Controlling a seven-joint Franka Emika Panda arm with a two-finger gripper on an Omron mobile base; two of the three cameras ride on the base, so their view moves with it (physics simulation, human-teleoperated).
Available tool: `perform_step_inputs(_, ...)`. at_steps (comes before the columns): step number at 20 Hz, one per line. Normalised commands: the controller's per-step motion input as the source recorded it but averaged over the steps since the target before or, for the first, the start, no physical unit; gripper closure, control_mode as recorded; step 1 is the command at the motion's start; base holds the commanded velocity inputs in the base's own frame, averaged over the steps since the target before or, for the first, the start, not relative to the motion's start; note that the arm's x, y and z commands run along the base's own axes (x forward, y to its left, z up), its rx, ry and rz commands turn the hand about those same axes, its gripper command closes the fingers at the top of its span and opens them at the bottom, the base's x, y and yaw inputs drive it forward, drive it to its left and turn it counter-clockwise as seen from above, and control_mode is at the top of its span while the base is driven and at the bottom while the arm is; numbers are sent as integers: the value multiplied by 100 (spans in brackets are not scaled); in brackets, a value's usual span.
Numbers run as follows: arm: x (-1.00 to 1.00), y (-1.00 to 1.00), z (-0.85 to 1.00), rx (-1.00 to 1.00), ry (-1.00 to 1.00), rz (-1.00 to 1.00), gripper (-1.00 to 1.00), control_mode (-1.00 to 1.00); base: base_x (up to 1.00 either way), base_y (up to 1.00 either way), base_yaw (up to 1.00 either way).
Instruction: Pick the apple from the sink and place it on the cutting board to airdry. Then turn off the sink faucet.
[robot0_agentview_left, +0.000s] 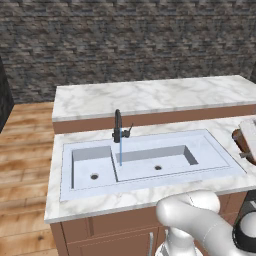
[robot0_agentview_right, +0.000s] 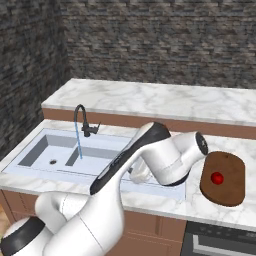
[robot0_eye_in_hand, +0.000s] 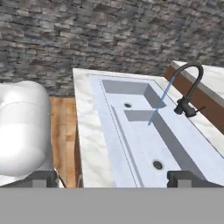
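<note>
Apple (robot0_agentview_right: 216, 178) sits on the board (robot0_agentview_right: 226, 192), so it's faucet (robot0_eye_in_hand: 189, 93) time: gripper (robot0_eye_in_hand: 114, 177) spread wide and empty over the sink (robot0_eye_in_hand: 144, 144), tap at two o'clock, lever wants a gentle sideways nudge, not a jab.

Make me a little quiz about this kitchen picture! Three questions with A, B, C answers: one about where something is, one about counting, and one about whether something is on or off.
1. Where is the apple?
A. in the small bowl
B. on the cutting board
C. on the floor

2. How many bowls does the sink have?
A. one
B. two
C. three

3. What is the sink faucet doing?
A. running
B. turned off
C. lying on its side

Answers:
1 B: the red ball sits on the dark brown board right of the sink.
2 B: a small square bowl and a wider one, each with a drain.
3 A: a thin blue stream falls from the spout.
</note>
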Motion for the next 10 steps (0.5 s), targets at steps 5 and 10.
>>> perform_step_inputs(5,0,50,7,7,-15,-6,-100,-100,0,0,0)
perform_step_inputs(10,0,20,0,28,0,-5,-100,-100,0,0,0)
